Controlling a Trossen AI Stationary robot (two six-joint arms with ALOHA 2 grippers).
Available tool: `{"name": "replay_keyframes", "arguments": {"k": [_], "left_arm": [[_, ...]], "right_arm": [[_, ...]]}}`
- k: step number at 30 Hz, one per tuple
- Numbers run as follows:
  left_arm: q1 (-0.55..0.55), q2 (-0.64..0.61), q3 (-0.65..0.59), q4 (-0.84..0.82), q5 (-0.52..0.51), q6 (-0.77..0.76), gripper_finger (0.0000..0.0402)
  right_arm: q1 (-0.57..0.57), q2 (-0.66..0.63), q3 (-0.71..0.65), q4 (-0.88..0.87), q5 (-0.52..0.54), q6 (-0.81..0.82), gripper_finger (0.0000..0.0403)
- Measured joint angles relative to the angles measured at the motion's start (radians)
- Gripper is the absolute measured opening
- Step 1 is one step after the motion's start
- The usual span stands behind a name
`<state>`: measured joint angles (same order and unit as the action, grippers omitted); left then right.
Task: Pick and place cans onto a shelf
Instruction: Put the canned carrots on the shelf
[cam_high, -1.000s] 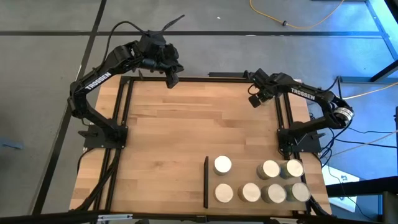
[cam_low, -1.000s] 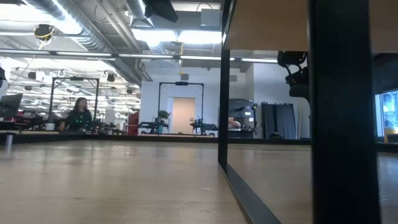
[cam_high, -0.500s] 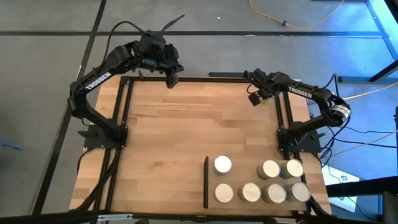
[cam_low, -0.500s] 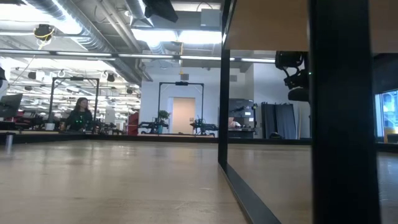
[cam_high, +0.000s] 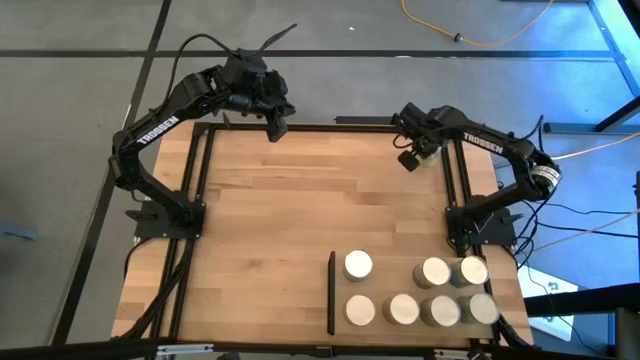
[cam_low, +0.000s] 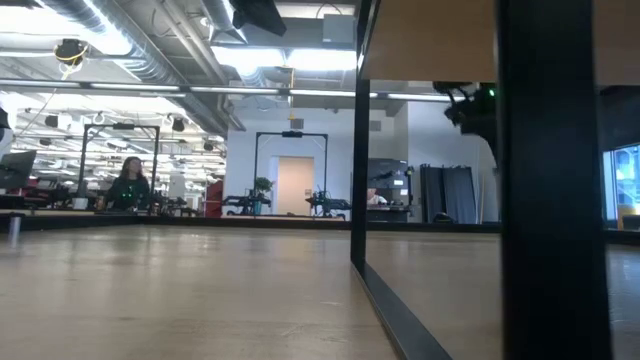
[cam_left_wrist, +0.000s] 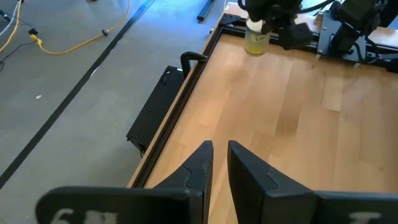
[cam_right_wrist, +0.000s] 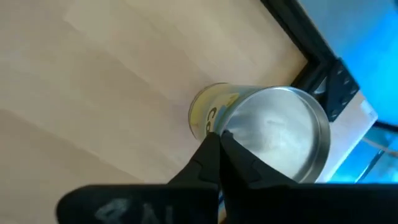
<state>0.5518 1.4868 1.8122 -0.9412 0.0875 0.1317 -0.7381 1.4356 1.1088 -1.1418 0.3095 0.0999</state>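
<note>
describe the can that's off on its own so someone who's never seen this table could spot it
Start at the wooden tabletop and go to its far right corner, where the right gripper hangs. The lone can stands upright there by the black frame, right beside that gripper. Unlike the seven cans clustered on the shelf at the near right, it stands alone and has a yellow label.

Two matte-black jointed arms, white TROSSEN lettering on links, black cables looped along joints, tapered black fingers.
</note>
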Motion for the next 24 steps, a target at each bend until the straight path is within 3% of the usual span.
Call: {"name": "replay_keyframes", "arguments": {"k": [8, 15, 24], "left_arm": [[0.000, 0.000, 0.000, -0.008, 0.026, 0.019, 0.0043], [0.000, 0.000, 0.000, -0.039, 0.187, 0.088, 0.0043], [0.000, 0.000, 0.000, -0.057, 0.218, 0.088, 0.0043]], "right_arm": [[0.107, -0.002, 0.173, -0.117, -0.101, -0.071, 0.0001], [0.247, -0.003, 0.313, -0.245, -0.206, -0.164, 0.0000], [0.481, -0.004, 0.541, -0.386, -0.236, -0.233, 0.0000]]}}
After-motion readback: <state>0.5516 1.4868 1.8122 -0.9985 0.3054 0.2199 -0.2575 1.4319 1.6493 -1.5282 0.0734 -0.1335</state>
